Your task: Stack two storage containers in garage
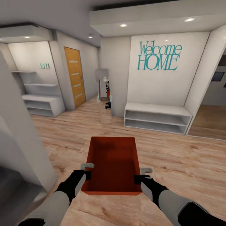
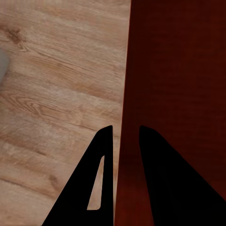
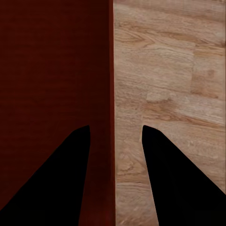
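Note:
One orange-red lidless storage container (image 1: 114, 164) hangs level above the light wood-plank floor, held between my two arms in the head view. My left gripper (image 1: 88, 172) is shut on the bin's left wall, one finger inside and one outside; the left wrist view shows that gripper (image 2: 126, 130) straddling the dark red wall (image 2: 174, 70). My right gripper (image 1: 141, 176) is shut on the right wall the same way. In the right wrist view the gripper (image 3: 115, 127) spans the wall edge (image 3: 111, 94). The bin is empty inside.
An orange-wood door (image 1: 75, 76) with pale slits stands left of centre. A white wall corner (image 1: 22, 141) is close on my left. Ahead are a white low shelf (image 1: 157, 118) under teal "Welcome HOME" lettering (image 1: 158, 56), a narrow mirror (image 1: 104, 94) and left shelving (image 1: 42, 103).

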